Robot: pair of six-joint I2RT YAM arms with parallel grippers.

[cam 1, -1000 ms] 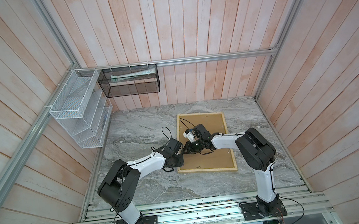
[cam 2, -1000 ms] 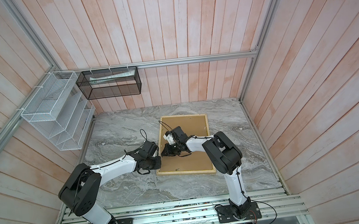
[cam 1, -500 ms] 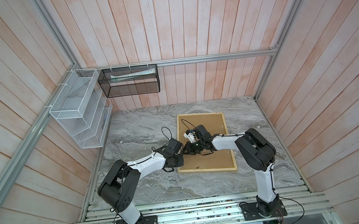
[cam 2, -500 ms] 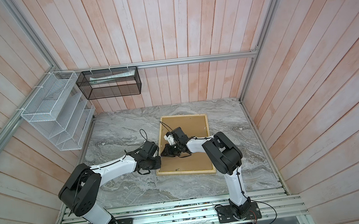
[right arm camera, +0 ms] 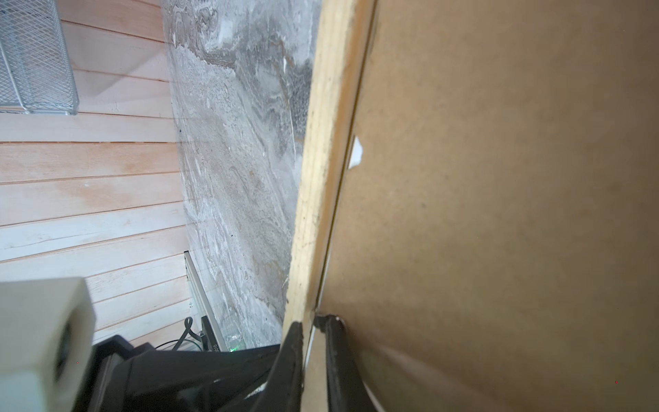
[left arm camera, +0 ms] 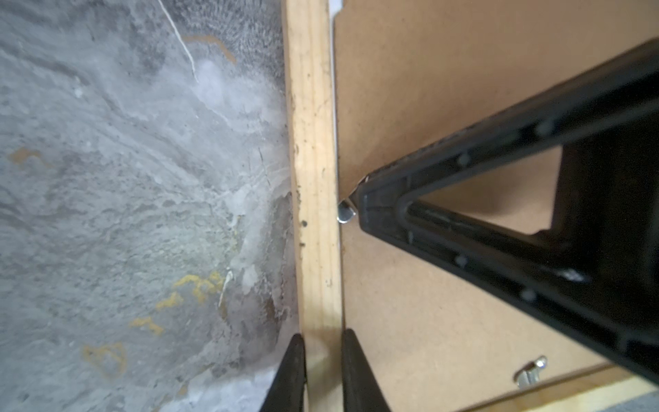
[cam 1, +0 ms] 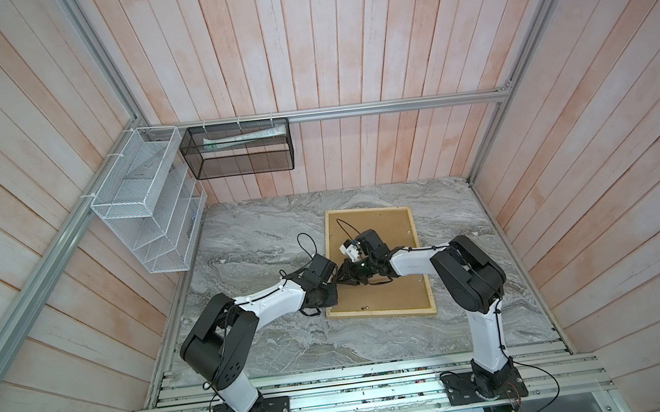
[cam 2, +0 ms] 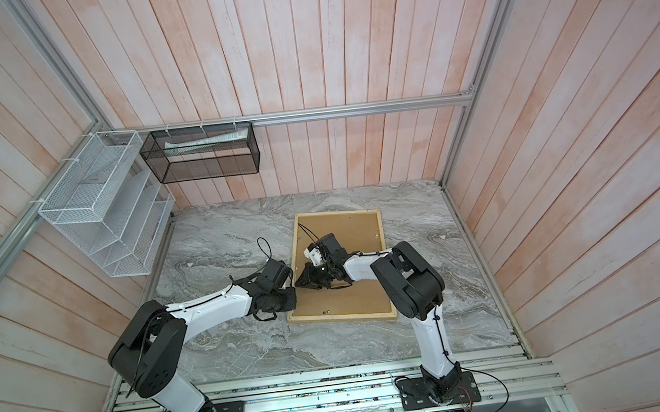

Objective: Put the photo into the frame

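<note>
One frame (cam 1: 381, 313) lies face down on the bench (cam 1: 248, 240), right of middle, its opening filled by one brown board (cam 1: 389, 226). Bare bench runs wide to its left and narrower on its other sides; the frame stands apart from every wall. The left end effector (left arm camera: 322, 356) clamps the frame's left rail (left arm camera: 313, 142), a finger on each side. The right end effector (right arm camera: 313, 342) stands narrow at that rail's inner edge, tip against one tab (left arm camera: 345, 214) of two; whether it pinches it cannot be told.
</note>
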